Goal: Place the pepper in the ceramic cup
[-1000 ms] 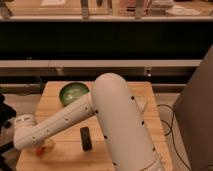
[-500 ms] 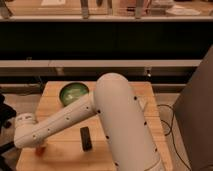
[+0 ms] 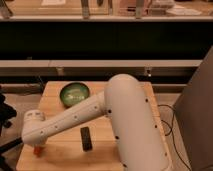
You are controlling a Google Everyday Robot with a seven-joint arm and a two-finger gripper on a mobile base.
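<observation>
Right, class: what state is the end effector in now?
End effector: closed, low beside the pepper; whether it holds the pepper cannot be told.

Likely a lab or office: wooden table [image 3: 60, 156] before long dark shelving [image 3: 100, 40], cable [image 3: 168, 123] lying on the floor [image 3: 169, 101].

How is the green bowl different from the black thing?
The green bowl is round and wide, at the back; the black thing is long, narrow, nearer the front. Both sit on the table. The hand, low at the picture's left, is closed beside the pepper.
</observation>
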